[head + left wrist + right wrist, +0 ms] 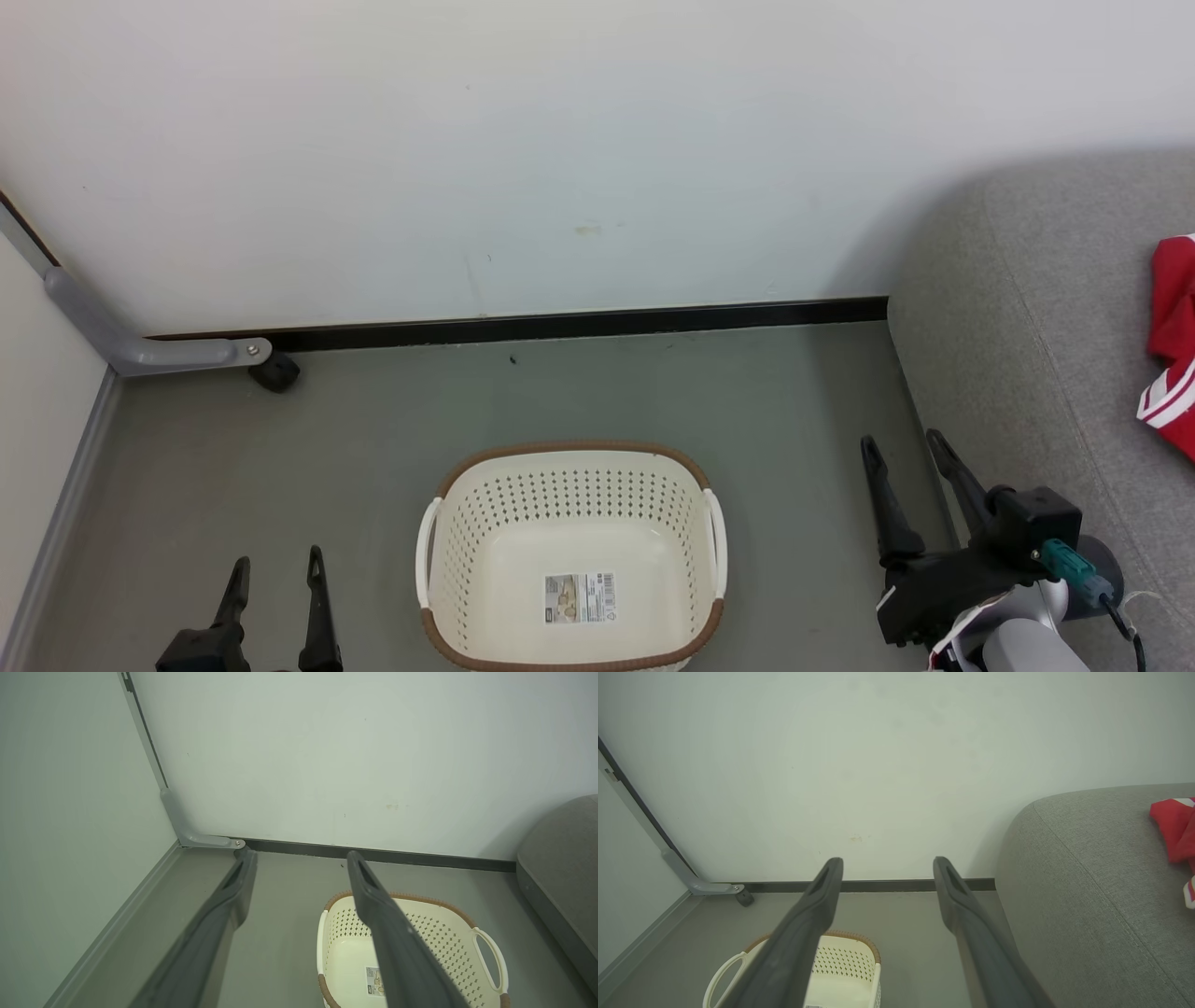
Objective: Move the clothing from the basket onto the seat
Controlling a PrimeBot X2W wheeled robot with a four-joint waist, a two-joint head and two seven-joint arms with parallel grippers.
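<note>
The cream-white perforated basket (574,555) with a brown rim stands on the grey floor, holding nothing but a label sticker (581,597) on its bottom. Red clothing (1172,341) with white stripes lies on the grey seat (1046,373) at the right edge; it also shows in the right wrist view as clothing (1174,828) on the seat (1087,891). My left gripper (278,565) stands open left of the basket, nothing between its fingers. My right gripper (904,446) is open too, between the basket and the seat. The basket (448,933) sits to the right of my left gripper (301,856).
A white wall with a black skirting (579,325) runs behind the basket. A grey bracket with a black caster (275,371) sits at the far left corner. The seat's rounded side (558,872) rises close to the right of the basket.
</note>
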